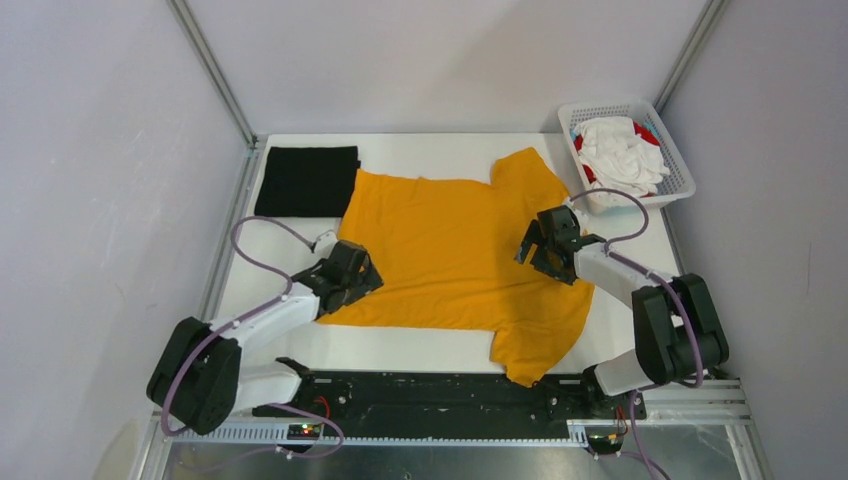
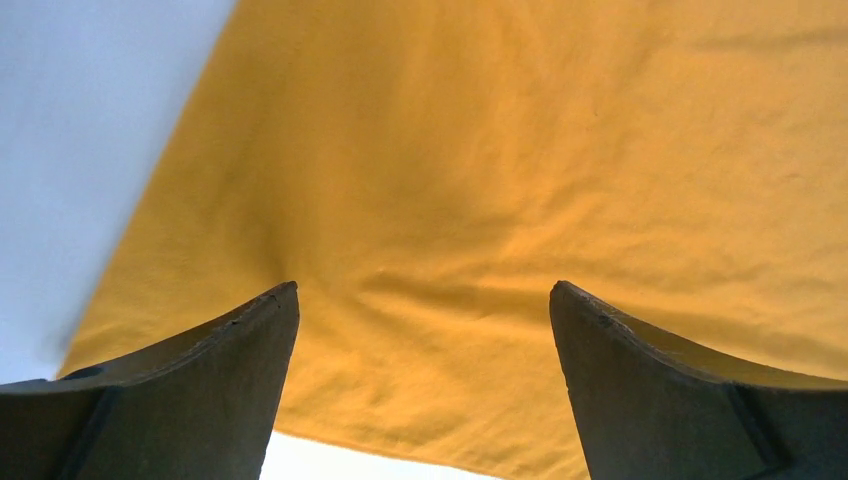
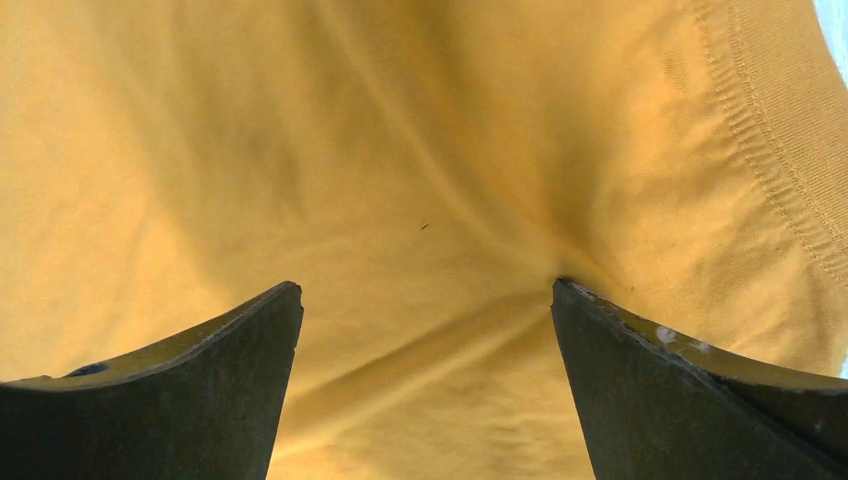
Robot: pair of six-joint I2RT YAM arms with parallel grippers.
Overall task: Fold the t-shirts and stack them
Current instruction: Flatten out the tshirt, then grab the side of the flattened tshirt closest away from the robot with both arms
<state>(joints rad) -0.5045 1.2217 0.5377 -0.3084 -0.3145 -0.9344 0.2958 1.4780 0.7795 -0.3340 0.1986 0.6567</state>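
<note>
From above only: orange shirt (image 1: 460,250) flat mid-table, black shirt (image 1: 307,180) folded far left, white and red shirts (image 1: 620,152) heaped in basket (image 1: 682,178) far right. Left gripper (image 1: 366,278) at orange shirt's near-left edge, right gripper (image 1: 530,252) on its right part. Clear in wrist views alone: both grippers' fingers (image 2: 230,350) spread wide, tips on puckered cloth, pinching nothing

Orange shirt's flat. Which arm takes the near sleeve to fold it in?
Right. The right hand hangs open over the orange shirt at its sleeve end, between the two sleeves; the left hand is open over the hem end.
</note>
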